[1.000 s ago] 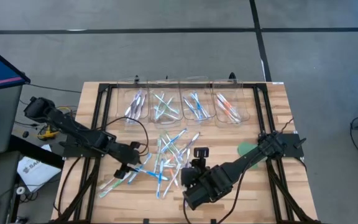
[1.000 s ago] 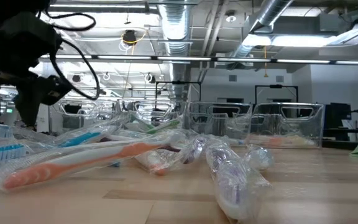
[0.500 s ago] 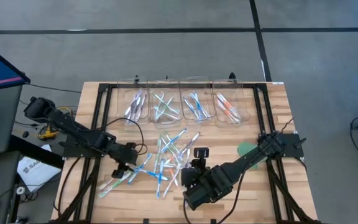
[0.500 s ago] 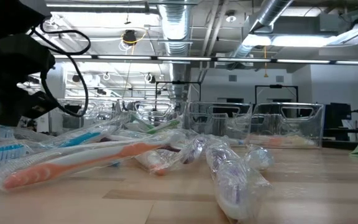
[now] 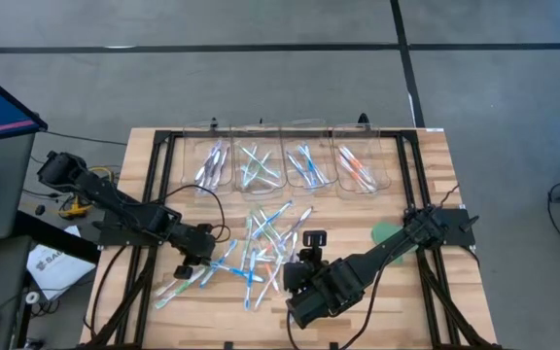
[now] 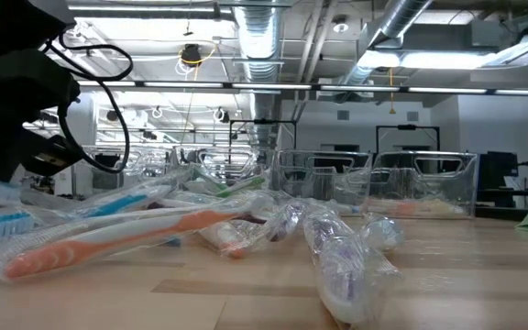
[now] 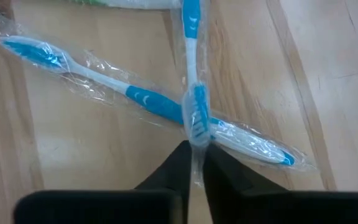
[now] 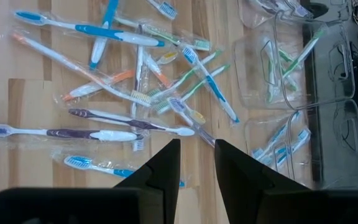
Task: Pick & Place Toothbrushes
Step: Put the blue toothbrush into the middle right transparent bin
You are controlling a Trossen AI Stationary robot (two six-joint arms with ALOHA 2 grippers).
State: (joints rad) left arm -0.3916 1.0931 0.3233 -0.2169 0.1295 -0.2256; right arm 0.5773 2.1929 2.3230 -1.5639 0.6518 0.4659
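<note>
Left pincer [image 7: 194, 163] grips a blue brush [image 7: 193, 93] at the pile's left. Right pincer [image 8: 197, 160] hangs open nearby. Bins [image 5: 290, 167] hold some brushes; many remain on the surface [image 5: 455, 292].

Toothbrushes [image 5: 261, 248] lie mid-table, four bins [image 5: 290, 163] behind them.

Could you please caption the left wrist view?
Left gripper shut on a wrapped blue toothbrush lying across another.
</note>
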